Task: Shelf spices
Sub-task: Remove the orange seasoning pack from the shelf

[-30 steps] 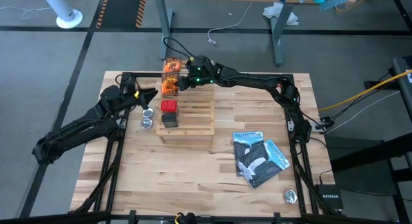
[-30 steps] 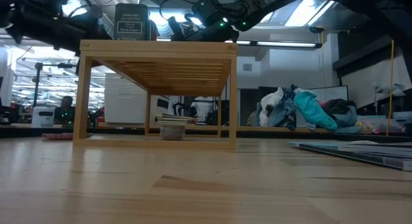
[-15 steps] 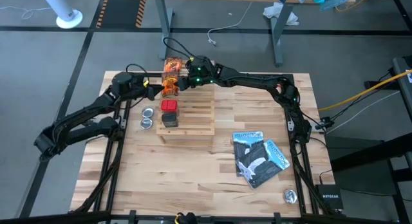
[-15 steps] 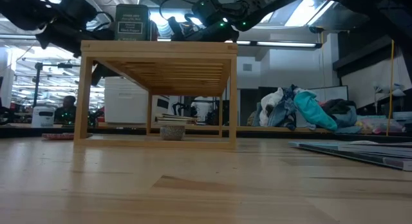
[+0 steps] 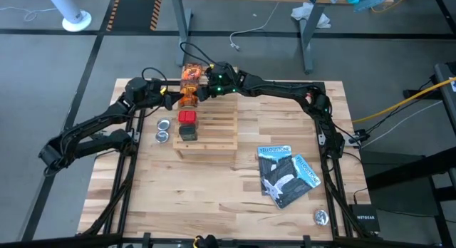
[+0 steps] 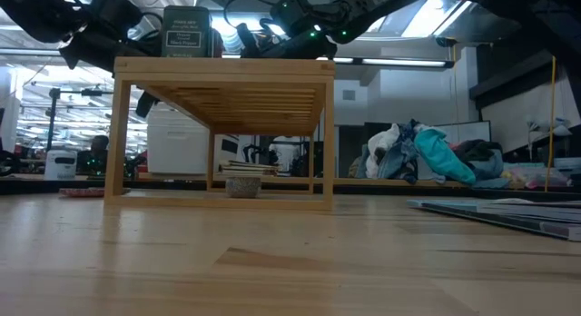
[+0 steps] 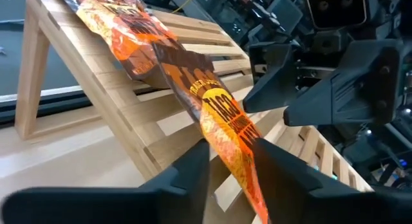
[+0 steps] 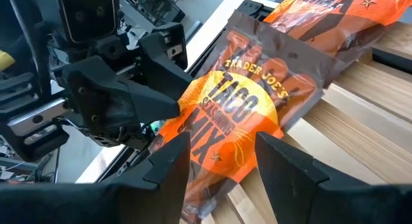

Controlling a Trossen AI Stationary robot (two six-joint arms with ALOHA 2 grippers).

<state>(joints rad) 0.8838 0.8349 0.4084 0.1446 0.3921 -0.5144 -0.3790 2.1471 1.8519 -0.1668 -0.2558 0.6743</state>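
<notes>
The taco seasoning packet (image 5: 188, 97) lies at the far left corner of the wooden slatted shelf (image 5: 217, 127), with a second orange packet (image 5: 190, 74) just beyond it and the red box (image 5: 187, 117) and dark grey box (image 5: 188, 132) nearer on the same side. The left gripper (image 7: 233, 165) has its jaws narrowly astride the packet's free end, while the right gripper (image 8: 222, 161) has its jaws part open around the opposite end; I cannot tell whether either truly pinches it. The packet looks light, limp, crinkly and probably slick, so I judge a flat sealed edge the best hold.
</notes>
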